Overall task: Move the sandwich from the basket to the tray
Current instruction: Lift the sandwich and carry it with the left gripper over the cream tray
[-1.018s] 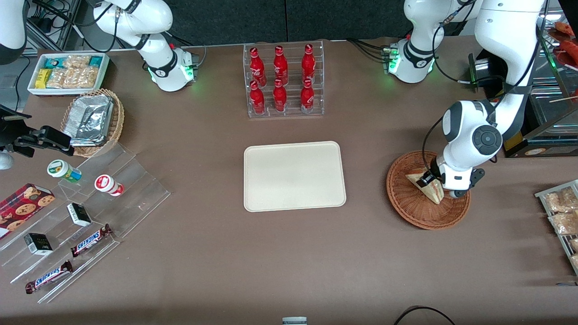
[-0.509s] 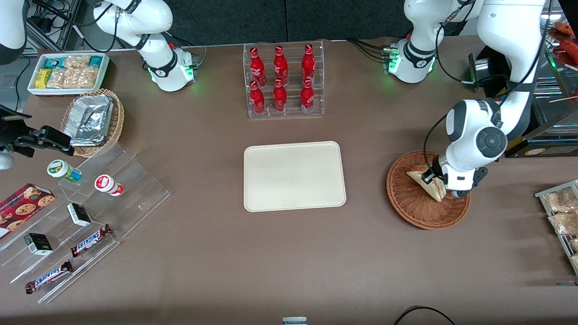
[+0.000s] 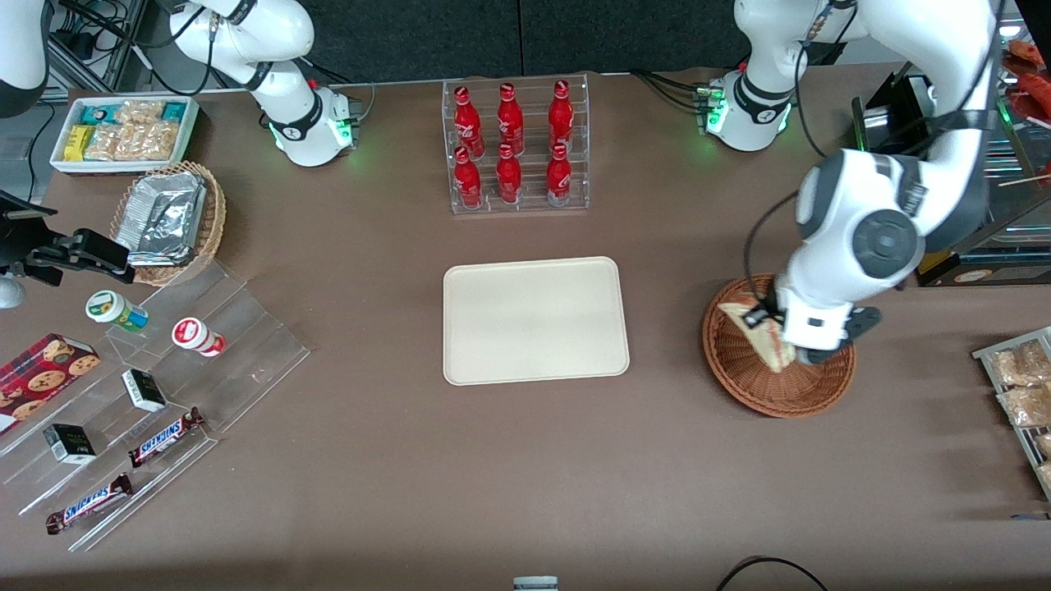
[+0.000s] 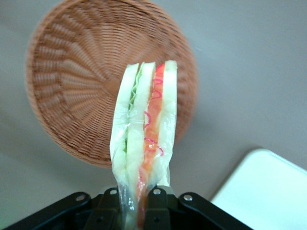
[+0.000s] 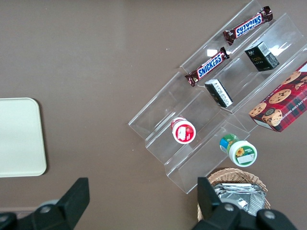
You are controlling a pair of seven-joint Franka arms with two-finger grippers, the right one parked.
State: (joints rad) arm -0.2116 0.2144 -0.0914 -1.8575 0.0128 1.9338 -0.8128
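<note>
The sandwich [image 3: 759, 335], a pale wedge in clear wrap with a red-orange filling stripe [image 4: 144, 139], hangs lifted above the reddish-brown wicker basket [image 3: 743, 373]. My left gripper [image 3: 780, 341] is shut on the wrapped sandwich, its black fingers [image 4: 160, 206] pinching the wedge from both sides. In the left wrist view the basket [image 4: 72, 86] lies below the sandwich, with nothing else in it. The cream tray [image 3: 535, 319] lies flat in the middle of the table, toward the parked arm's end from the basket; a corner of the tray [image 4: 268, 191] shows in the wrist view.
A clear rack of red bottles [image 3: 516, 148] stands farther from the front camera than the tray. Acrylic steps with snack bars and cups [image 3: 148, 386], a tan basket of foil trays [image 3: 168, 217] and a white snack box [image 3: 123, 131] sit toward the parked arm's end. A rack of packets [image 3: 1022, 386] lies beside the basket.
My left gripper has risen with the sandwich in its grip, lifting the wedge up off the basket's bottom and slightly toward the tray.
</note>
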